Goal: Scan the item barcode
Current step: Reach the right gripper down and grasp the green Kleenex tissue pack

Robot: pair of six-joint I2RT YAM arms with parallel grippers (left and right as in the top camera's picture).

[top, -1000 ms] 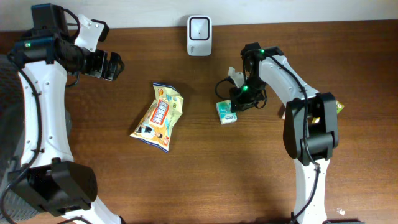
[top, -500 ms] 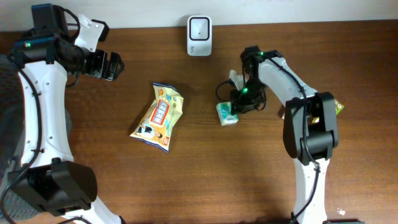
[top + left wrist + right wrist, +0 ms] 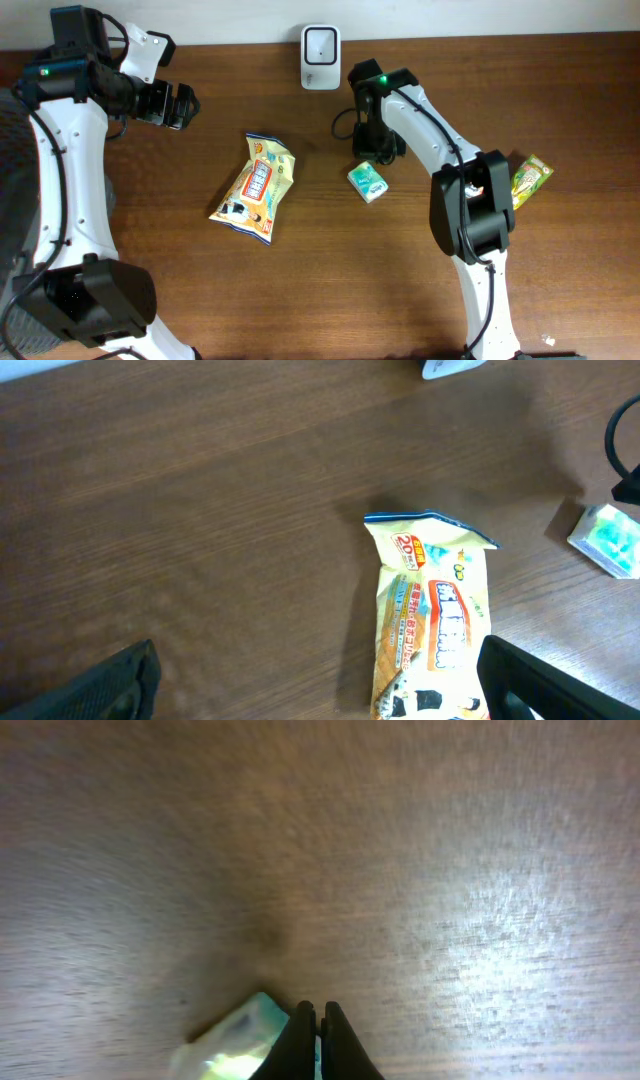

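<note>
Peeking past right tool (image 3: 317, 1011), blurred green packet (image 3: 234, 1043)

I count two arms, a left arm (image 3: 62, 190) and a right arm (image 3: 440, 125), so there are two pairs of fingers: the left fingers (image 3: 115, 685) and the right fingers (image 3: 303, 1038). One worktop (image 3: 330, 290) carries everything. On it lie four packets, no two alike. One yellow snack bag (image 3: 257, 188) lies between the two pairs of fingers. One small teal packet (image 3: 368, 182) lies just beside the right fingers. One green-and-yellow packet (image 3: 529, 180) lies well apart from the right fingers, on the side away from the left fingers. One white scanner (image 3: 320, 45) stands near the right fingers.
</note>
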